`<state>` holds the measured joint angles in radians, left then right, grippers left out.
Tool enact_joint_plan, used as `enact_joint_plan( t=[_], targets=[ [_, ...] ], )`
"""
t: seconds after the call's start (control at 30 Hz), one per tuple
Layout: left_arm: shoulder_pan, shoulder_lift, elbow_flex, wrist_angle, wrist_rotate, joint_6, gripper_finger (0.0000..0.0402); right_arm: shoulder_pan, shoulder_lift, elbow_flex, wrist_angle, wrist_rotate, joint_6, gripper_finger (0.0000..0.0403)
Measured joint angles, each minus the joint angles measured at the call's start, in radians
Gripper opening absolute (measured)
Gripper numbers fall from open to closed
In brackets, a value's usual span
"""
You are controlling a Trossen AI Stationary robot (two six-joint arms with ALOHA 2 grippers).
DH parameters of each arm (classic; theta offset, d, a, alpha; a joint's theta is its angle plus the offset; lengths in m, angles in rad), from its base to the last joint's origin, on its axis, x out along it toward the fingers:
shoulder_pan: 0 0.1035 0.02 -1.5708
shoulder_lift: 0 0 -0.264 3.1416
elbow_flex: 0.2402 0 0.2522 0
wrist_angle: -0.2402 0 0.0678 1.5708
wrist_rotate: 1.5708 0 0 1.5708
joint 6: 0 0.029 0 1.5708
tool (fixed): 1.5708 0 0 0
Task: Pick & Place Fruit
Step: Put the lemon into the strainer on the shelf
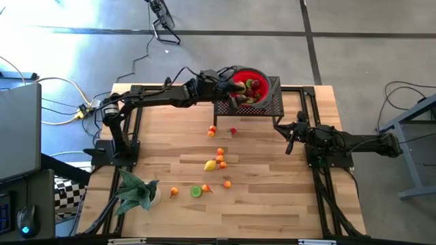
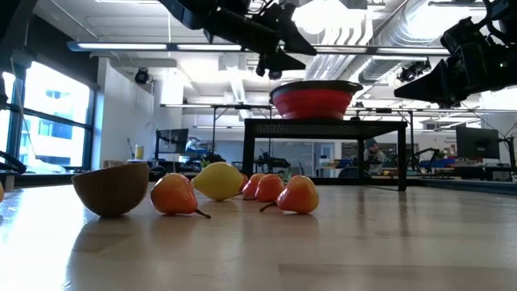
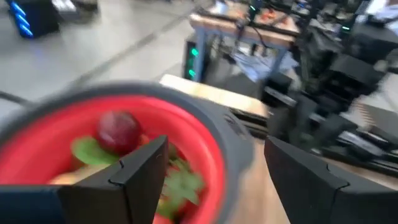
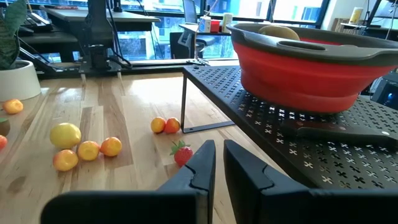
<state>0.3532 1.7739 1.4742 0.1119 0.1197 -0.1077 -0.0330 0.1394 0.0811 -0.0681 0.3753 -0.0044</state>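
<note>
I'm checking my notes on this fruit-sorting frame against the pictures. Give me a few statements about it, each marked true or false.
1. The left claw hangs over the red bowl with its fingers apart. True.
2. The red bowl stands directly on the wooden table. False: it stands on a black perforated rack raised above the table.
3. The right claw is shut and holds nothing. True.
4. The bowl is empty. False: several fruits lie in it, among them a dark-red plum.
5. A strawberry lies on the table near the rack. True.
6. The yellow lemon is already in the bowl. False: it lies on the table.
</note>
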Motion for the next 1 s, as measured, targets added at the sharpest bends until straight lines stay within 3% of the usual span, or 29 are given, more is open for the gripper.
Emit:
enact_joint_plan(
  t=[0.23, 0.5, 0.77, 1.0],
  targets=[
    [-0.021, -0.042, 0.000, -0.115, 0.051, -0.003, 0.0257, 0.000, 0.000, 0.000, -0.001, 0.000, 0.000, 0.0026],
    [-0.079, -0.103, 0.000, -0.329, 0.051, -0.004, 0.0198, 0.000, 0.000, 0.000, 0.000, 0.000, 0.000, 0.0026],
    [-0.181, -0.105, 0.000, -0.528, 0.050, -0.112, 0.0163, 0.000, 0.000, 0.000, 0.000, 0.000, 0.000, 0.0026],
    [-0.296, -0.105, 0.000, -0.591, 0.046, -0.204, 0.0155, 0.000, 0.000, 0.000, 0.000, 0.000, 0.000, 0.0026]
  ],
)
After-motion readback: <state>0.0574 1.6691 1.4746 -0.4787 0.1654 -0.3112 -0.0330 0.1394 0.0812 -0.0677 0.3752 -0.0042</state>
